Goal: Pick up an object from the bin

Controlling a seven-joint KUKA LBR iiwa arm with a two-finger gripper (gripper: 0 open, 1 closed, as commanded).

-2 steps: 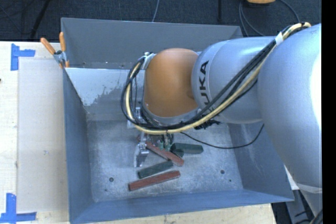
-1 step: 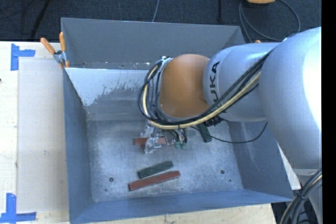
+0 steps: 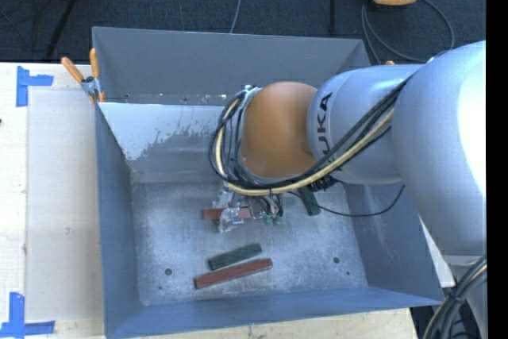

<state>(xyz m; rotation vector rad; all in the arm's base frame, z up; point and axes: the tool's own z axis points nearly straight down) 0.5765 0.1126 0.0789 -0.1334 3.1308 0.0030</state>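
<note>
Two things lie near my fingers (image 3: 236,217): a green bar (image 3: 234,256), a brown bar (image 3: 232,273); whether they're spread I cannot tell.

Grey metal bin (image 3: 159,242) scuffed matt, reddish-brown flat strip (image 3: 233,273) dull, dark green flat strip (image 3: 234,256) matt, orange wrist cover (image 3: 274,131) glossy

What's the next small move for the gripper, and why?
Probably nudge slightly toward the view's left: the gripper sits low by a small red-brown piece that pokes out on that side, seemingly off-centre. The dark green strip and red-brown strip lie side by side, lower in the view.
</note>
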